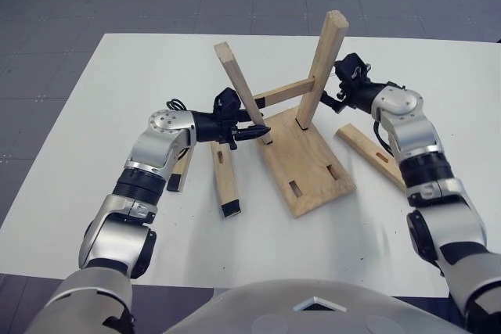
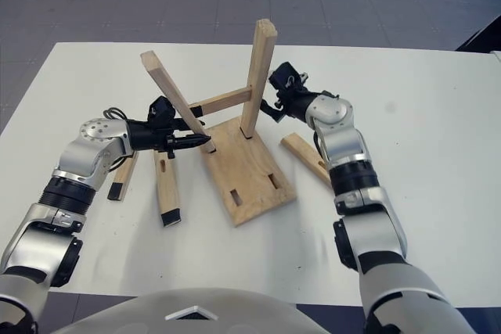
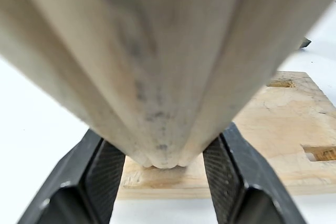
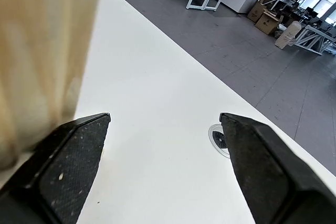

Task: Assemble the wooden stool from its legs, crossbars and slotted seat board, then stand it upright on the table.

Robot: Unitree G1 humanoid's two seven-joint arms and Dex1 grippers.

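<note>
Both grippers point inward: left gripper (image 1: 257, 132) clasps leaning leg (image 1: 237, 80), right gripper (image 4: 164, 121) gapes

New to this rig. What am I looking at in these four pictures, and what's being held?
A humanoid robot with two arms, each ending in a two-finger gripper. Two pictures come from its head, looking down; the other two come from wrist cameras. On the white table lies a flat slotted wooden seat board. A tilted wooden leg and an upright wooden leg stand in it, joined by a crossbar. Three loose wooden pieces lie beside the board. The left gripper is clamped on the tilted leg near its base. The right gripper is open beside the upright leg.
</note>
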